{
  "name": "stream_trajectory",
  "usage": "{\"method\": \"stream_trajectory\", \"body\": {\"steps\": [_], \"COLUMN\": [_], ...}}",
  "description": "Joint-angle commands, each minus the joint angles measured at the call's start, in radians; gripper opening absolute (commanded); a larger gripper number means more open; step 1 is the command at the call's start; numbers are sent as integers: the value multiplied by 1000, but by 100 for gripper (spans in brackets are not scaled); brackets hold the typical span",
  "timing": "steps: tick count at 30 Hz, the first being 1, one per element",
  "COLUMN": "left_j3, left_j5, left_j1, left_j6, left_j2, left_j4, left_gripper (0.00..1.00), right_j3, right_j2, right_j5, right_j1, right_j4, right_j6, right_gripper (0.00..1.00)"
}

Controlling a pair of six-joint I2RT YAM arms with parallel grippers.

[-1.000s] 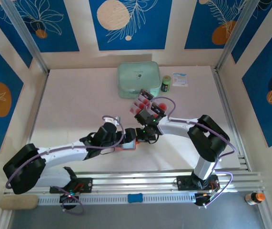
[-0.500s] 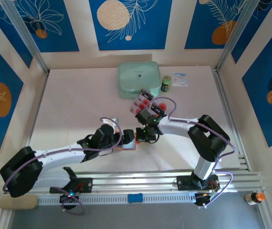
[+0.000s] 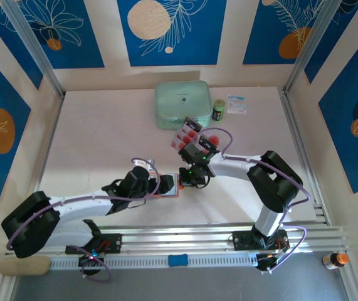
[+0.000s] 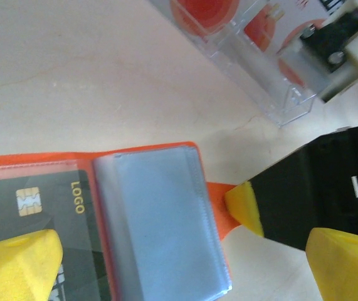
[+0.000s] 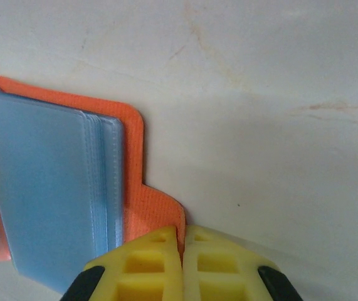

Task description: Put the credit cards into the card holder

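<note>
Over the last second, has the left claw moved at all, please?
Yes: in the overhead view the left claw has backed slightly down-left, farther from the mint-green rectangular case.

Bright, even overhead light fills the enclosure and nearly washes out the pale table (image 3: 103, 138); shadows stay soft. Wrist close-ups run soft, yellow fingertips (image 4: 15, 263) blurred at the near edge, a faint sheen on the card holder (image 4: 153, 219) sleeves.
</note>
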Motion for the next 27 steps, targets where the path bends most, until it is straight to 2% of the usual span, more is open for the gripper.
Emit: {"method": "stream_trajectory", "body": {"steps": [1, 9, 13, 22, 27], "left_j3": [-13, -22, -23, -30, -30], "left_j5": [-23, -26, -27, -32, -35], "left_j1": [8, 8, 8, 8, 8], "left_j6": [49, 101, 107, 103, 102], "left_j2": [19, 54, 50, 45, 42], "left_j4": [-15, -23, -24, -23, -26], "left_gripper": [100, 100, 100, 100, 100], "right_j3": [-26, -15, 6, 85, 137], "right_j2": [-9, -41, -77, -94, -42], "right_j5": [-20, -50, -64, -96, -127], "right_j1": [-10, -23, -33, -46, -44], "right_j4": [-8, -7, -18, -31, -22], "right_j6": [18, 22, 27, 26, 26], "right_gripper": [4, 15, 25, 24, 18]}}
